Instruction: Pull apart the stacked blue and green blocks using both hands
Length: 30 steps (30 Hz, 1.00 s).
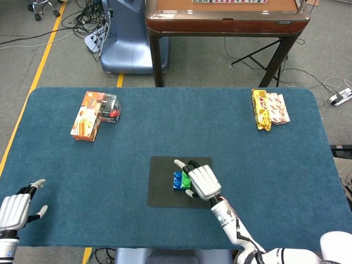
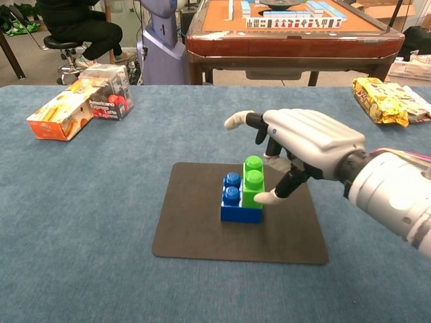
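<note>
A green block [image 2: 253, 182] stands on a wider blue block [image 2: 234, 204], stacked in the middle of a black mat [image 2: 202, 232]. My right hand [image 2: 301, 143] hovers just right of and above the stack with its fingers spread. Its thumb tip lies against the green block's right side, and it grips nothing. In the head view the right hand [image 1: 201, 180] covers a small part of the green block [image 1: 186, 180], while the blue block [image 1: 177, 179] shows to its left. My left hand [image 1: 14, 210] hovers open at the table's near left corner, far from the mat [image 1: 162, 190].
An orange snack box [image 1: 85, 116] and a clear box with a red item [image 1: 110, 107] lie at the back left. A yellow snack packet [image 1: 268, 109] lies at the back right. A brown mahjong table [image 2: 289, 30] stands behind the blue-covered table [image 2: 87, 215].
</note>
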{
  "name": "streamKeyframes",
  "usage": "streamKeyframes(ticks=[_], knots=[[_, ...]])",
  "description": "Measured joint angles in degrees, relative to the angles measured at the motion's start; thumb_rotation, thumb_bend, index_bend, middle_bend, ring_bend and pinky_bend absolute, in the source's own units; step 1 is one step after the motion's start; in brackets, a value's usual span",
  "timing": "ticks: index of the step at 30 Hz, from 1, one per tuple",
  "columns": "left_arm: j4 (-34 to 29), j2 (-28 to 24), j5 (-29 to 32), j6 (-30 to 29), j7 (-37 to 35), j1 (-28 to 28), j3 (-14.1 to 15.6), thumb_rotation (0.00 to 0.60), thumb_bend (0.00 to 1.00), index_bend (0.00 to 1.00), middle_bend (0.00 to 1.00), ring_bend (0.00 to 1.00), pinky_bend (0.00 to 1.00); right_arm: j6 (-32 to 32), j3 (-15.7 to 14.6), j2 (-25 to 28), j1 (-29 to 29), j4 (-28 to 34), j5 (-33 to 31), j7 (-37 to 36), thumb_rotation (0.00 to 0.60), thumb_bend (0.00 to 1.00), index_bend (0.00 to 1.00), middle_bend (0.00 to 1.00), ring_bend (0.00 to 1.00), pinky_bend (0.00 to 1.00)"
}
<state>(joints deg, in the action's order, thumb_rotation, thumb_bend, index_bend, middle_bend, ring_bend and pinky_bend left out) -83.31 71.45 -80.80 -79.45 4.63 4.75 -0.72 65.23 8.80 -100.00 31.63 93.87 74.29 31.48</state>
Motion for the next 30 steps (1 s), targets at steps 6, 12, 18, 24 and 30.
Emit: streamKeyframes(ticks=[6, 12, 18, 24, 30], knots=[[0.5, 0.2, 0.0, 0.2, -0.2, -0.1, 0.2, 0.6, 0.28, 0.24, 0.3, 0.34, 0.66, -1.4, 1.1, -1.9, 1.5, -3.0, -2.1, 0.1, 0.6, 0.0, 0.15, 1.0, 1.0, 1.0], [0.7, 0.3, 0.2, 0.4, -0.5, -0.2, 0.3, 0.6, 0.28, 0.24, 0.3, 0.34, 0.66, -2.2, 2.0, -2.3, 2.5, -4.5, -4.4, 1.1, 0.6, 0.0, 0.15, 1.0, 1.0, 1.0], [0.8, 0.4, 0.2, 0.5, -0.5, -0.3, 0.3, 0.6, 0.28, 0.24, 0.3, 0.34, 0.66, -2.0, 2.7, -2.0, 3.0, -5.0, -5.7, 0.9, 0.6, 0.0, 0.15, 1.0, 1.0, 1.0], [0.8, 0.4, 0.2, 0.6, -0.5, -0.3, 0.4, 0.6, 0.28, 0.24, 0.3, 0.34, 0.66, -3.9, 2.9, -0.8, 3.5, -3.7, -8.2, 0.1, 0.6, 0.0, 0.15, 1.0, 1.0, 1.0], [0.7, 0.4, 0.2, 0.7, -0.5, -0.3, 0.3, 0.6, 0.28, 0.24, 0.3, 0.34, 0.66, -5.2, 3.2, 1.0, 4.1, -0.8, -12.2, 0.8, 0.6, 0.0, 0.19, 1.0, 1.0, 1.0]])
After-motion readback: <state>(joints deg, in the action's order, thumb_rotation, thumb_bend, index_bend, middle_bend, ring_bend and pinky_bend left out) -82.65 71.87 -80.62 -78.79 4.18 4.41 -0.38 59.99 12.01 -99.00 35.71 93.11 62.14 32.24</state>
